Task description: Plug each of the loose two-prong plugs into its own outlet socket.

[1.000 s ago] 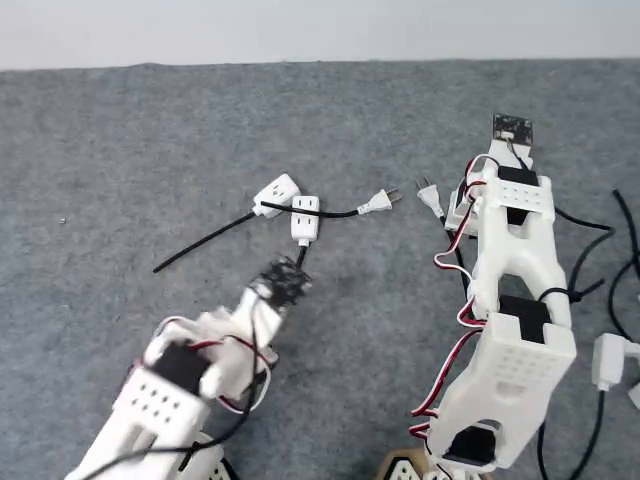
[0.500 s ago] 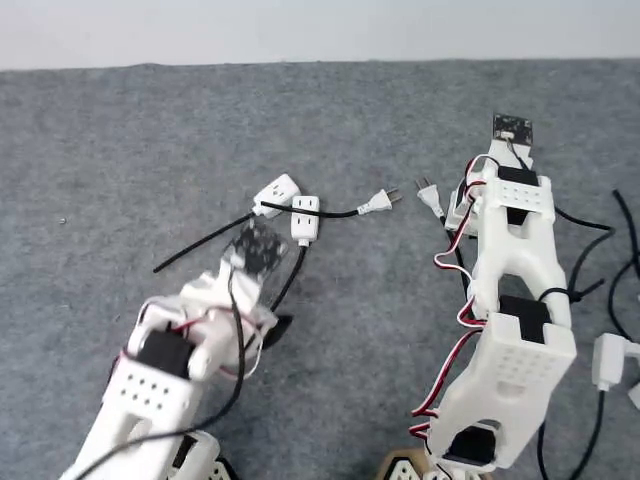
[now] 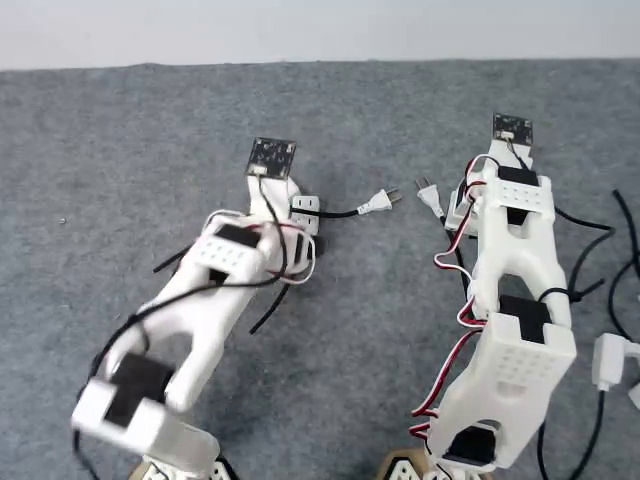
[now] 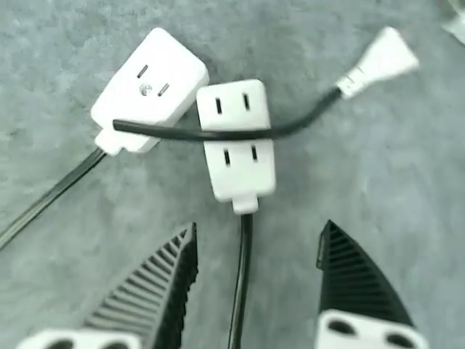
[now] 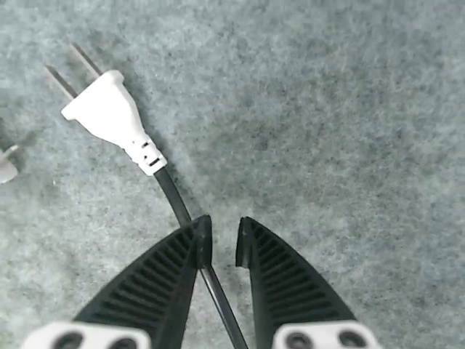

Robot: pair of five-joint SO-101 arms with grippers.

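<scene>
Lying side by side on the grey surface (image 3: 120, 150): socket one (image 4: 149, 91) and socket two (image 4: 236, 149), touching, with a plug (image 4: 381, 62) trailing its cord (image 4: 290, 125) across both. A second plug (image 5: 109, 116) is lying apart, also loose. The left arm is now stretching forward over the sockets, having swung out from nearer its base. Its end effector (image 4: 258, 240) is hanging wide open and empty. The right end effector (image 5: 218, 229) is staying put behind the second plug, grip impossible to tell. Likely a socket grasp is starting.
</scene>
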